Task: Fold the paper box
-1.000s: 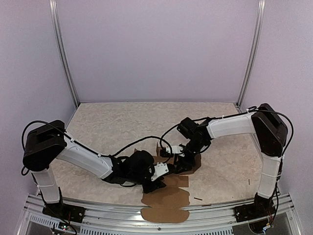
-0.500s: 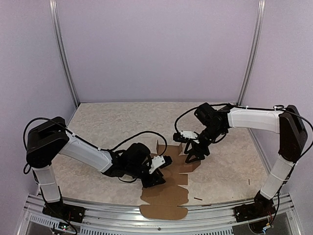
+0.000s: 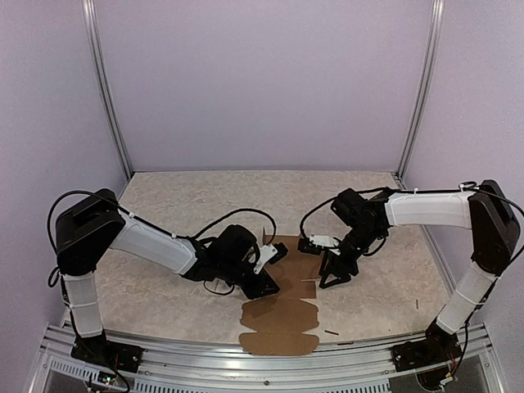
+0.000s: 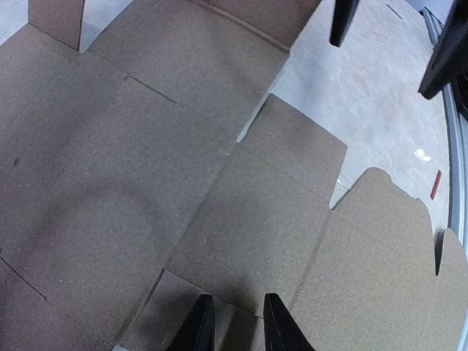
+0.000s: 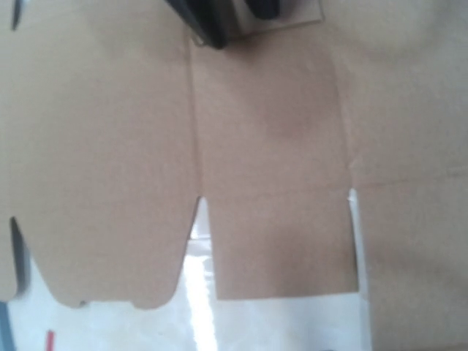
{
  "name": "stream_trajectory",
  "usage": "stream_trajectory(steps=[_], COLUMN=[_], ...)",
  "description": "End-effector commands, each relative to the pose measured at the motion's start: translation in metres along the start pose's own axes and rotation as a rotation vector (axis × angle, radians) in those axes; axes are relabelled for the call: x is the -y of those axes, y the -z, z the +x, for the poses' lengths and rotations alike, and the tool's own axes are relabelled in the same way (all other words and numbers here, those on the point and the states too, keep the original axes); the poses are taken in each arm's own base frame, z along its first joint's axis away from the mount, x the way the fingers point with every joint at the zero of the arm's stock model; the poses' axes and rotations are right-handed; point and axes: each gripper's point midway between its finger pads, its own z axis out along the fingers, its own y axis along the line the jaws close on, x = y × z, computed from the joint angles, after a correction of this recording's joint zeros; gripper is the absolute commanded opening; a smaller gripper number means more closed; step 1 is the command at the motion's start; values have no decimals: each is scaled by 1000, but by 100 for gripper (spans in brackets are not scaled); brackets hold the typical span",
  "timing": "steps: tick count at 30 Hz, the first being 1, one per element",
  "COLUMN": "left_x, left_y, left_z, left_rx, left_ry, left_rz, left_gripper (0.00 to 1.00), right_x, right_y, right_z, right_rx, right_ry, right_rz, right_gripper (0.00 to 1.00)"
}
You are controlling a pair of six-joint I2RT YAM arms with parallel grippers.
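Note:
The paper box (image 3: 282, 315) is a flat brown die-cut sheet lying near the table's front edge, its rounded flaps toward me. It fills the left wrist view (image 4: 146, 146) and the right wrist view (image 5: 270, 146). My left gripper (image 3: 266, 282) is low over the sheet's left side. Its dark fingertips (image 4: 199, 325) stand a little apart with nothing between them, just above a crease. My right gripper (image 3: 336, 274) hovers at the sheet's right edge. Its two fingers (image 4: 344, 22) show wide apart in the left wrist view. Its own fingers do not show in the right wrist view.
Small dark stick-like scraps (image 3: 331, 332) lie on the speckled tabletop by the sheet, another (image 3: 416, 304) near the right arm's base. A metal rail (image 3: 164, 344) runs along the front edge. Purple walls close in the back and both sides.
The right gripper has moved from over the sheet's middle to its right edge. The raised flap still stands up. The left gripper has shifted slightly and its fingers have drawn closer together.

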Motion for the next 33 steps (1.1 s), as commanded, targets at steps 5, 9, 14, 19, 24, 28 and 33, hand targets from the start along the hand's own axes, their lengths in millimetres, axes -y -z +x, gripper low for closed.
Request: stream_trajectory(steps=[5,9,14,19,24,28,33], left_x=[-60,-77,-99,-104,-103,-104,-108], left_y=[-6,-6,-7,-8,-13,-16,-12], left_z=[43,33,14,1,-8,-4,-9], left_rx=[-174,-158,-113,-61,-38,-42,-12], left_ry=[184,237,340,415,457,505,579], left_rz=[-286,-350,-382,-385,-374,-367,-366], left_gripper=[8,6,5,0,0,0,0], right_x=[40,67,105,112,113,118,131], right_y=[-4,-2,19,17,6,-3,-14], right_z=[-3,-10,-30,-27,-25,-32,-32], right_rx=[-19,2,80,98,96,112,98], right_ry=[-112,-183,-287,-387,-424,-450,-498], right_rz=[134,209,260,184,141,92,85], right_gripper=[45,53,56,57,58,59,61])
